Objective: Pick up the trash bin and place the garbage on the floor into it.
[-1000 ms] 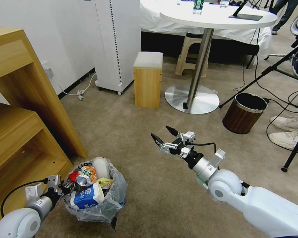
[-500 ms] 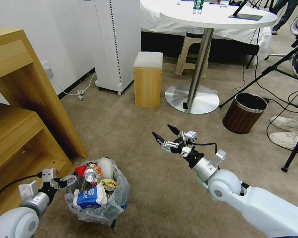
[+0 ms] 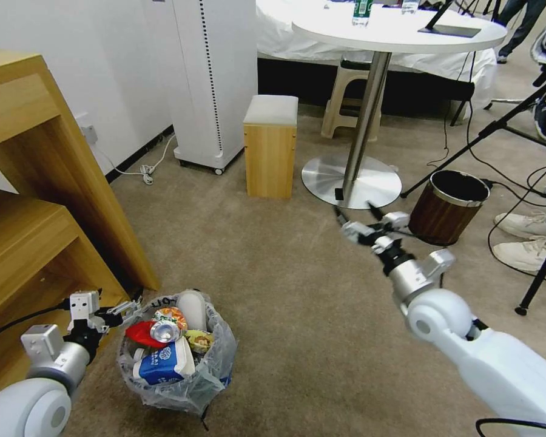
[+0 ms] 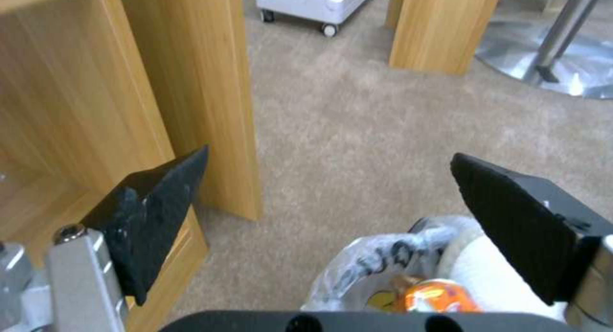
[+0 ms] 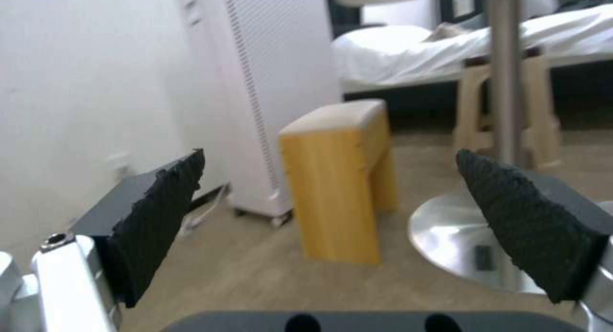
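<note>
L gripper (image 3: 129, 308) off trash bin (image 3: 176, 388) rim since 1 s ago, fingers wide, empty. Bin on carpet by wooden shelf, full of litter. R gripper (image 3: 359, 222) swung away toward brown bin (image 3: 446, 209), fingers wide. Task looks nrly done.

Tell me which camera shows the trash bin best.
The head view: the whole trash bin stands on the carpet, full of litter. The left wrist view catches just its bag rim; the right wrist view faces away.

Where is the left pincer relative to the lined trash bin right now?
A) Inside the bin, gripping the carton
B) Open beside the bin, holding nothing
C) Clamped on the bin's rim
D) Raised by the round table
B: the left pincer stands open beside the trash bin, gripping nothing.
</note>
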`<state>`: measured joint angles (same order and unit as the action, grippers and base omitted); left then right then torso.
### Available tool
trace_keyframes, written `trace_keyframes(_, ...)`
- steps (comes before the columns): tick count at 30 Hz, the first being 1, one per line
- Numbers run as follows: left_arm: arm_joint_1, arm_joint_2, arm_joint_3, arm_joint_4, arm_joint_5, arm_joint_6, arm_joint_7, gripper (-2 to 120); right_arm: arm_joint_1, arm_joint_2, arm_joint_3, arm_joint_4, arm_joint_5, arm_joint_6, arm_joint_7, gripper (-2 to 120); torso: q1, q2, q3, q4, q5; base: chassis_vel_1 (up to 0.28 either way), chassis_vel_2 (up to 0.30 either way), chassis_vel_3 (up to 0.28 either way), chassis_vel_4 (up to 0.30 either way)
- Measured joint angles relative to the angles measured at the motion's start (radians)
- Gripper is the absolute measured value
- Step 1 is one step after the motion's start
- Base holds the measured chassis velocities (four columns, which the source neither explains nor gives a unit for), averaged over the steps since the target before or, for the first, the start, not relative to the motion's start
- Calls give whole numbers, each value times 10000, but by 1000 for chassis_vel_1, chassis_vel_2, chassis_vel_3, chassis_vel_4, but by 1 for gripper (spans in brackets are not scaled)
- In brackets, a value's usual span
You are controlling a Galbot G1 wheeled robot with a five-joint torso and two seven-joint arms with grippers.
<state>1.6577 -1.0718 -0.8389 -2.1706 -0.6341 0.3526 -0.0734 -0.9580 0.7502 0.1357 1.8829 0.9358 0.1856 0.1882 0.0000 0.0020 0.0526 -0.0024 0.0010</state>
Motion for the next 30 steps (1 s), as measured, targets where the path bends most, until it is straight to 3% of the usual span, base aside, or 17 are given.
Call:
trace_keyframes(11, 219, -532, -236, -757, 844, -40, 16, 100, -1027, 551, 1935, -53, -634, -37, 436, 100, 0, 1, 0, 0, -2, 0, 0, 0, 0)
trace_keyframes(14, 256, -766, -231, -1029, 1004, -41, 10, 100, -1723, 770, 2942, -131, -866, 12, 522, 100, 0, 0, 0, -1, 0, 0, 0, 0, 0)
trace_keyframes(22, 498, -1144, -118, -1294, 1406, -194, 30, 100, -2783, 1073, 3861, -310, -1289, 464, 185, 100, 0, 1, 0, -3, 0, 0, 0, 0, 0)
trace_keyframes(30, 736, -1307, 34, -1487, 1818, -340, 243, 100, -2692, 1824, 4064, -560, -2166, 576, -111, 100, 0, 1, 1, 3, -1, 0, 0, 0, 0)
